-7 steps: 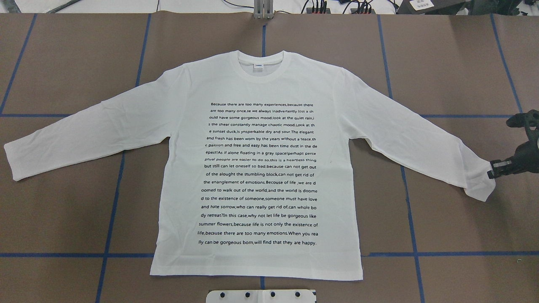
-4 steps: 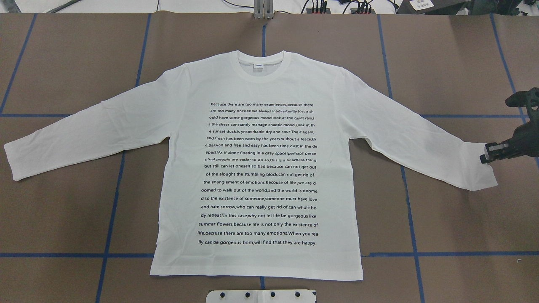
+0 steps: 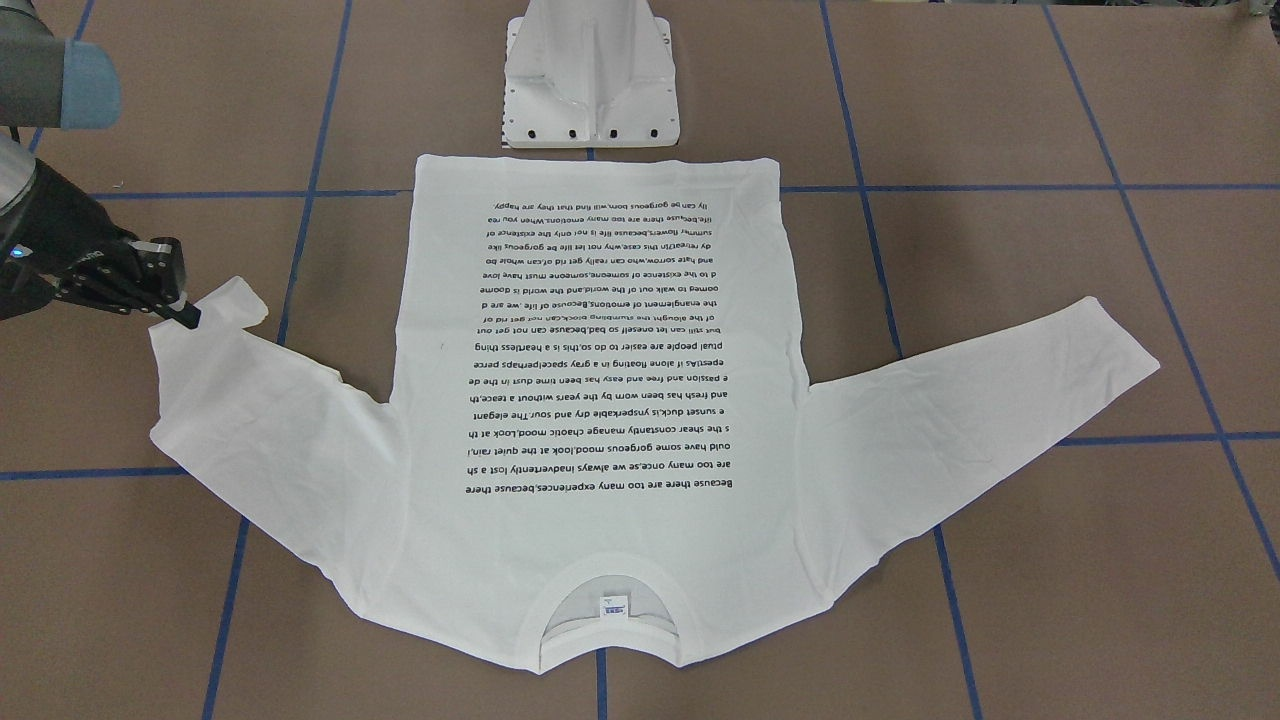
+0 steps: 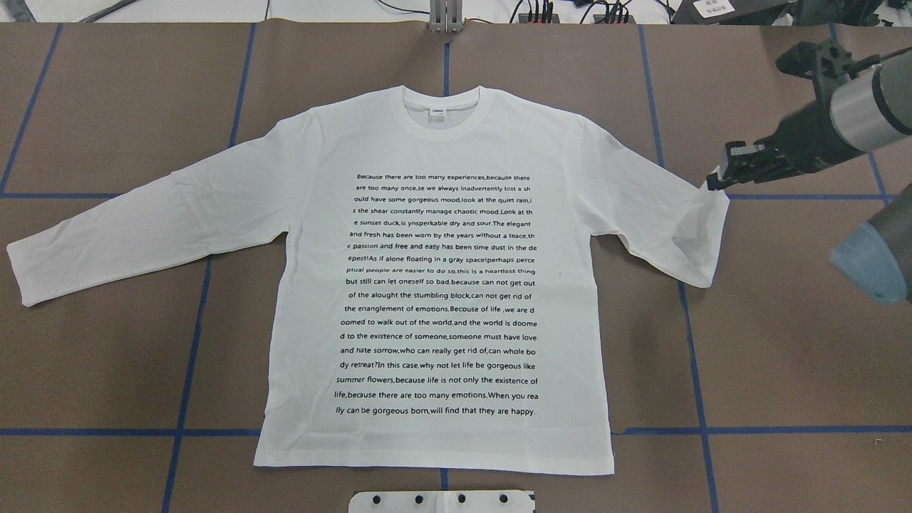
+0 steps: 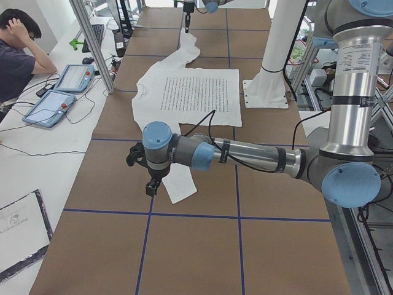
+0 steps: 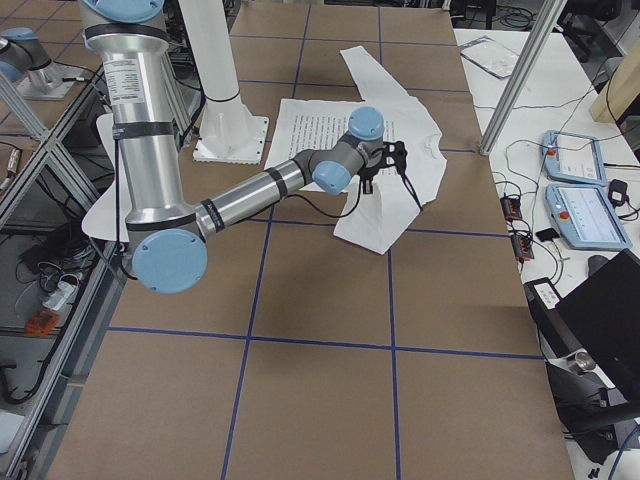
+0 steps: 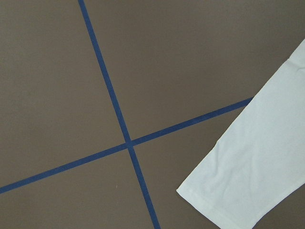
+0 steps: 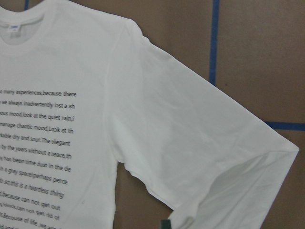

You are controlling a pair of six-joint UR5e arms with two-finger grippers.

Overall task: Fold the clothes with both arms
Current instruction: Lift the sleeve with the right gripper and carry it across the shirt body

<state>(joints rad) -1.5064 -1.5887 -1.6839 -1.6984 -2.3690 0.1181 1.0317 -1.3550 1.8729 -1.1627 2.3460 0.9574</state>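
The white long-sleeved T-shirt (image 4: 434,285) lies flat on the brown table with its black text facing up and its collar on the far side. My right gripper (image 4: 712,182) is shut on the cuff of the shirt's right sleeve (image 3: 215,305), held off the table. That sleeve is doubled back on itself at its outer end. The other sleeve (image 4: 107,228) lies straight, and its cuff (image 7: 248,181) shows in the left wrist view. My left gripper (image 5: 151,186) hangs just above that cuff; I cannot tell whether it is open or shut.
The white pedestal base (image 3: 590,80) stands at the shirt's hem. Blue tape lines (image 4: 199,320) cross the table. A person (image 5: 18,55) sits at a side bench with tablets (image 5: 73,77) beyond the far edge, behind an aluminium post (image 5: 92,43).
My right gripper has carried the sleeve cuff up and inward, toward the far side and the shirt's body. The sleeve end has lifted and folded over. The rest of the shirt is unmoved.
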